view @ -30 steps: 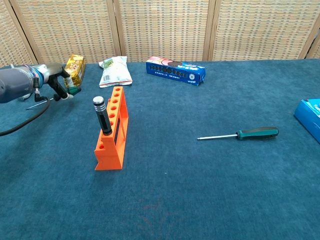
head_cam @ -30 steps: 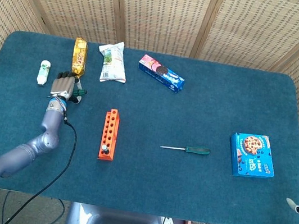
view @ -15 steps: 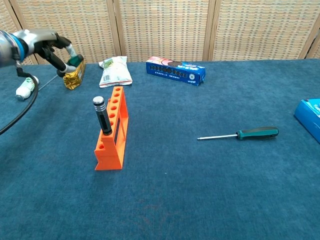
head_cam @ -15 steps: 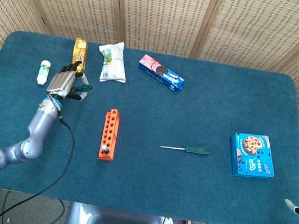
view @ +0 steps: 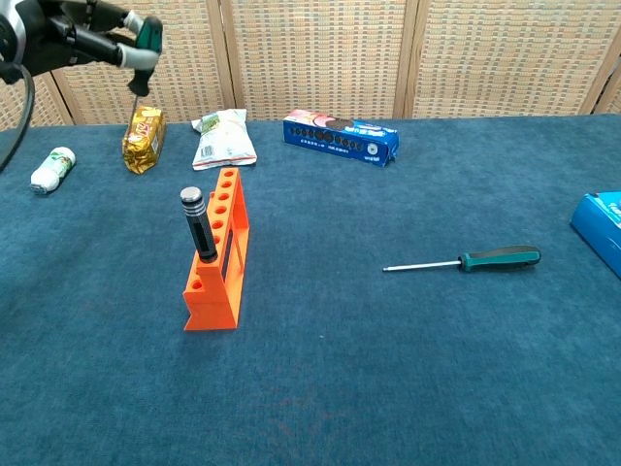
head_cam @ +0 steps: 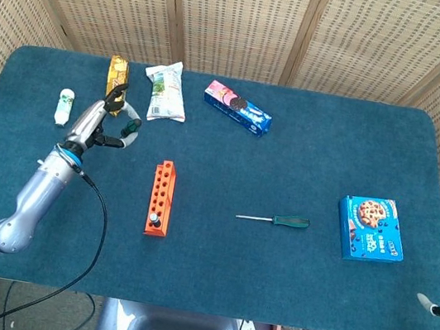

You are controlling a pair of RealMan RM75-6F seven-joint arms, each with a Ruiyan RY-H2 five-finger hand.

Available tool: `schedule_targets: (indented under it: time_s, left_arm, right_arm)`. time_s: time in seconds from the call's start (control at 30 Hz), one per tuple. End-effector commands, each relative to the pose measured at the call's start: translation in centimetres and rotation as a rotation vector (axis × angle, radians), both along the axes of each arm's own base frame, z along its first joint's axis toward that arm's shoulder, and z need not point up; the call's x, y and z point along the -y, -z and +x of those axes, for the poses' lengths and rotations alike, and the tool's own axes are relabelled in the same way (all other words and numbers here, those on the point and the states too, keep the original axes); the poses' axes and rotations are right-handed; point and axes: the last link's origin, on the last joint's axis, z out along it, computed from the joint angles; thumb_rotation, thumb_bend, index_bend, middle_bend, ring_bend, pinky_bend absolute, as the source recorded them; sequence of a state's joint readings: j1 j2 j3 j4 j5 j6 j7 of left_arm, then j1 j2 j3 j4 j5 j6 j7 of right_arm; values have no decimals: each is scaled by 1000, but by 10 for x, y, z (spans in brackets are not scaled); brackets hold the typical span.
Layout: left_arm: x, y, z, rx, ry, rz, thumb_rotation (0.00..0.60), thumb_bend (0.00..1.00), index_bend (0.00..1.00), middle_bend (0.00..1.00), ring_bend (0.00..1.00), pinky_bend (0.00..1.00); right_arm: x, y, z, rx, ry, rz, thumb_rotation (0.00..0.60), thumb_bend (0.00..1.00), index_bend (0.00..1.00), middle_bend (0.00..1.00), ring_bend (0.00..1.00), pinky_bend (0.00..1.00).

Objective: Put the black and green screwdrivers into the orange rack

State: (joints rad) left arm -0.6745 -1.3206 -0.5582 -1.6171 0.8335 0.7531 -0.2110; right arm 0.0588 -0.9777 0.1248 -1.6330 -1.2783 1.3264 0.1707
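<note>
The orange rack (head_cam: 160, 197) (view: 219, 254) lies left of the table's middle. A black screwdriver (view: 198, 225) (head_cam: 153, 220) stands upright in its second-nearest hole. My left hand (head_cam: 100, 119) (view: 70, 19) is raised above the table's left side, behind and left of the rack, and grips a green-handled screwdriver (head_cam: 130, 127) (view: 146, 37) whose thin shaft points down. A second green-handled screwdriver (head_cam: 275, 220) (view: 485, 259) lies flat on the cloth right of centre. Of my right hand black fingers with pale tips show at the table's right edge, near the front.
Along the far edge lie a gold packet (head_cam: 116, 80) (view: 143, 139), a white snack bag (head_cam: 166, 92) (view: 223, 139) and a blue cookie box (head_cam: 237, 107) (view: 340, 136). A white bottle (head_cam: 64, 105) (view: 50, 168) is far left. A blue biscuit box (head_cam: 370, 229) (view: 602, 228) sits right.
My left hand has risen from the table with the green-handled screwdriver, whose shaft now hangs downward. The rack, black screwdriver and other green screwdriver have not moved.
</note>
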Motion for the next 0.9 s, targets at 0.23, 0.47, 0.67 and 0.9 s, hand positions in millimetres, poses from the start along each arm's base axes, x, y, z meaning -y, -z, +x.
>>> schedule_targets:
  time_s: [0.23,0.47,0.67,0.9]
  left_arm:
    - [33,27,29,338,100,-134,600,696,706,0,0,0]
    - [35,48,39,409,111,-179,600,706,706,0,0,0]
    - [35,58,40,417,102,-201,600,712,706,0,0,0]
    - [36,56,40,410,104,-210,600,713,706,0,0,0]
  right_arm:
    - [0,0,0,-1,3,-2,600,0,0,0,0,0]
    - [0,-1,0,2,1,-4,600,0,0,0,0,0]
    - [-1,-3,-1,3,3,-11,600,0,0,0,0,0]
    - [0,-4,-2,14,5,-14,600,0,0,0,0,0]
